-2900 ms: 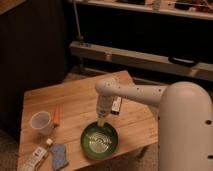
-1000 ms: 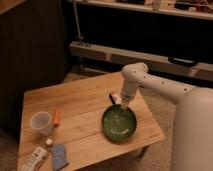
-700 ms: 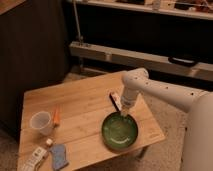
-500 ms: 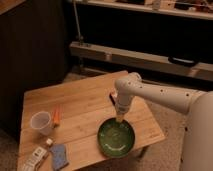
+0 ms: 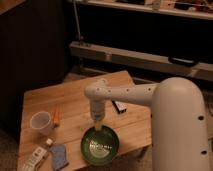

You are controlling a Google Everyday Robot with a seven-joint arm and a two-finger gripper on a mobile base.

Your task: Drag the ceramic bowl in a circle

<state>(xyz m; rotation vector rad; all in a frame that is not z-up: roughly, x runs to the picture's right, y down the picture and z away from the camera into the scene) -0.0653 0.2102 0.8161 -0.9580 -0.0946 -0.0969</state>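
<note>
Status from my end, biggest things first.

The robot's white arm (image 5: 125, 94) reaches from the right across the wooden table (image 5: 45, 100) and bends straight down near the front edge.

The ceramic bowl (image 5: 104, 149) sits upright at the table's near edge, roughly mid-width. Its front rim is close to the lip of the table.

The gripper (image 5: 97, 129) points down onto the bowl's far rim, directly behind the bowl's centre from the camera side. It's closed and its tip meets the rim. I can't tell whether the rim is pinched between the fingers or the tip is only pressing inside the wall.

Progress, as my judgement: contact is made and the bowl is engaged, so I'd call this mid-drag rather than approach or release. One moment doesn't show how much of the circle is traced. What's left is at least closing the loop and letting go.

Risk: the bowl is near the front edge, so the arc should curve back inboard.

Smaller items, all left of the bowl and apart from it:
- white cup (image 5: 40, 121)
- blue cloth (image 5: 60, 156), the nearest thing to the bowl's path
- orange stick (image 5: 56, 116) just beside the cup

A dark flat object (image 5: 120, 106) lies behind the arm.
</note>
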